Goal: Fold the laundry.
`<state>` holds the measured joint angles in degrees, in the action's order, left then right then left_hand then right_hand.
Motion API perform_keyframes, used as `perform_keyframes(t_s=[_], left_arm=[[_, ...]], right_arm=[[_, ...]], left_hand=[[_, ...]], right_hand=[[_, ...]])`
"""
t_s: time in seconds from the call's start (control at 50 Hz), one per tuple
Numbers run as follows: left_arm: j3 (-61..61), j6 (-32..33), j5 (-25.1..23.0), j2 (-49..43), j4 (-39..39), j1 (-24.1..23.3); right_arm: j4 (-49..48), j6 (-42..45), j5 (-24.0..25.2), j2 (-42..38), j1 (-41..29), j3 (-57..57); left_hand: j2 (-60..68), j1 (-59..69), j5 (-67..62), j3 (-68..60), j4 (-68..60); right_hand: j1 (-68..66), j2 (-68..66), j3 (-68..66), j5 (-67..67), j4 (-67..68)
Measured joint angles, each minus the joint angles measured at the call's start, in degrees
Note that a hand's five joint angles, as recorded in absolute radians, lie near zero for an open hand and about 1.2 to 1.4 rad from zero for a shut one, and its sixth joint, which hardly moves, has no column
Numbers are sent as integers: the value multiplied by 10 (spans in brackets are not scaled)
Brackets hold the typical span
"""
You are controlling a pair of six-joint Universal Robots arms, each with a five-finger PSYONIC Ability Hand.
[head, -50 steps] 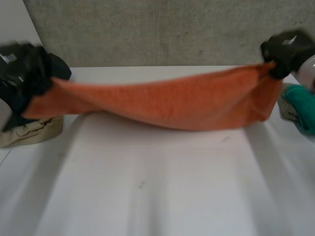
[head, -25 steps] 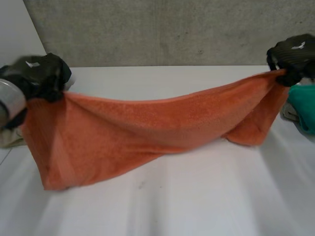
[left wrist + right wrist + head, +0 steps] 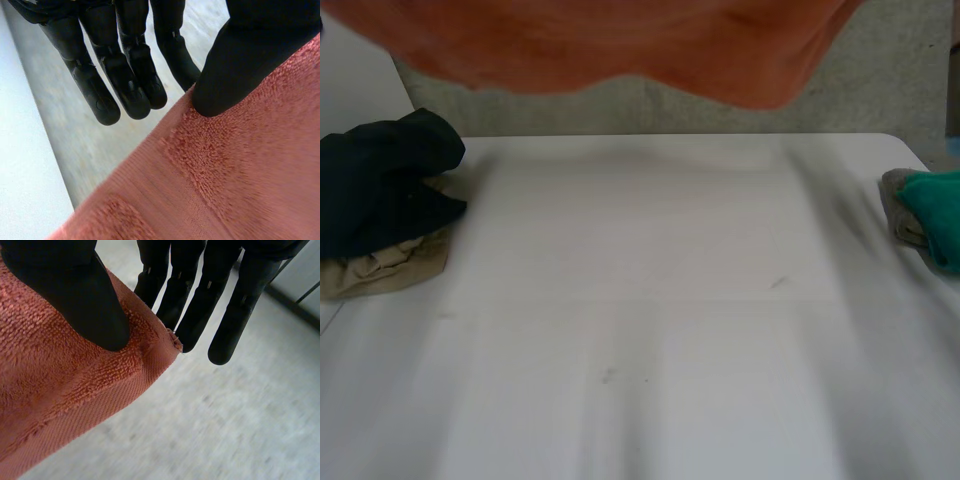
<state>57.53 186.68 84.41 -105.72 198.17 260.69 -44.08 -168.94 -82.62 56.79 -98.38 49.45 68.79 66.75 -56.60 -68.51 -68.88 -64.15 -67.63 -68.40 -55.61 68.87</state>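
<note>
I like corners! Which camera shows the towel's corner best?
The right wrist view: the orange towel ends in a corner pinched under the thumb of the right robot hand. The left wrist view shows its hem under the left robot hand; the head view, its hanging edge.

Orange towel (image 3: 240, 180) edge in left hand (image 3: 250, 55)

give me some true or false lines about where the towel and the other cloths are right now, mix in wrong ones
1. The orange towel lies flat on the table. False: it is held up above the table.
2. The right hand has its thumb pressed on a corner of the orange towel. True.
3. A dark cloth lies on a beige cloth. True.
4. The teal cloth is beside the dark cloth. False: it is at the table's opposite side.
</note>
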Motion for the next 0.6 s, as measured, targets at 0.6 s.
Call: perform_keyframes(t_s=[0.6], left_arm=[[492,220,-99,3,-90,36]], right_arm=[[371,332,229,93,106,440]], left_hand=[[0,0,0,0,0]], right_hand=[[0,0,0,0,0]])
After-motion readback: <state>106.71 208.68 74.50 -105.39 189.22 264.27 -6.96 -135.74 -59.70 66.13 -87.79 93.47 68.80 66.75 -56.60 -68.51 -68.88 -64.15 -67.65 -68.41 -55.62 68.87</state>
